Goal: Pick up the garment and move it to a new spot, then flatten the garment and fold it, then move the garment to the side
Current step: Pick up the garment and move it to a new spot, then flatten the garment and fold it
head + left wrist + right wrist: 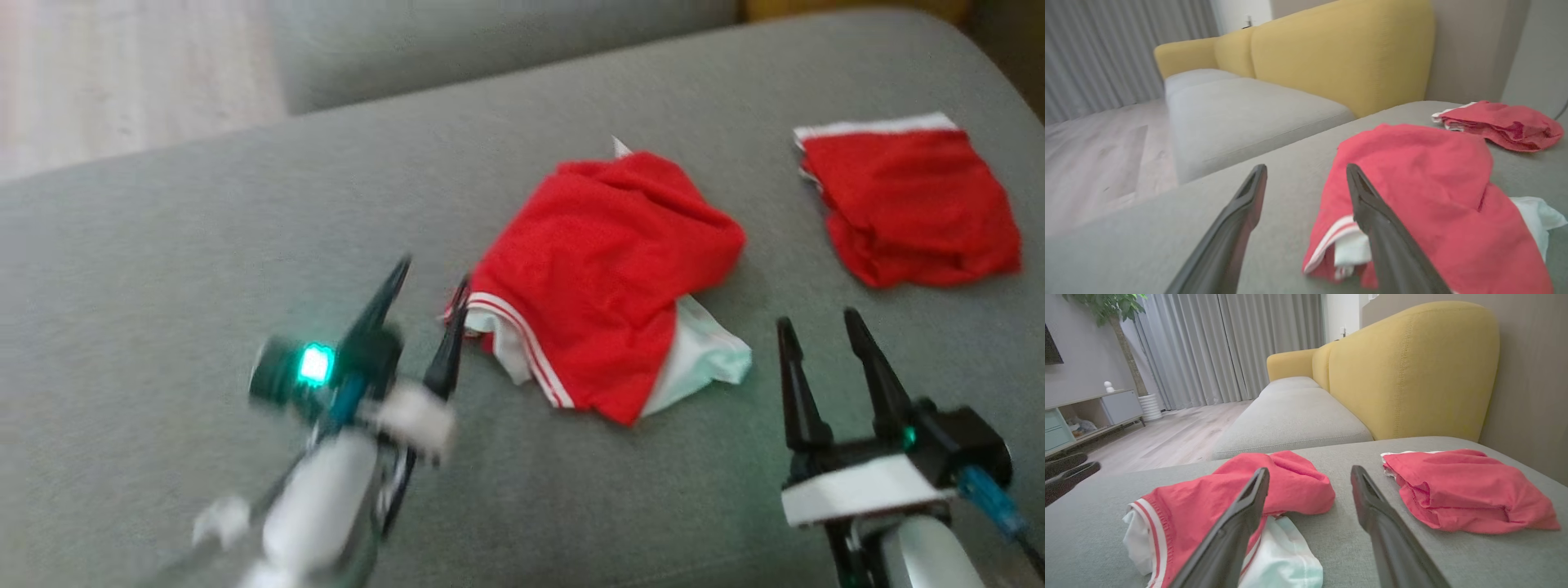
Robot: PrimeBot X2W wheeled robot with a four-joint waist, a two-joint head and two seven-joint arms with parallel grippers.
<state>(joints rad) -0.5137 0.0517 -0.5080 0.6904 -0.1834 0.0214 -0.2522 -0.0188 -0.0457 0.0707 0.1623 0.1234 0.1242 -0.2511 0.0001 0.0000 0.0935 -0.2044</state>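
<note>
A crumpled red garment with white trim and a white lining lies mid-cushion on the grey sofa seat; the same garment is in both wrist views. My left gripper is open just left of its striped hem, one finger beside the cloth; contact cannot be told through the blur. The right gripper is open, off the garment's lower right corner, with nothing between its fingers. A second red garment lies folded at the far right.
The grey cushion stretches bare to the left of the garments. A second grey seat and a yellow backrest stand beyond. Wooden floor, curtains and a low cabinet lie off the cushion's far edge.
</note>
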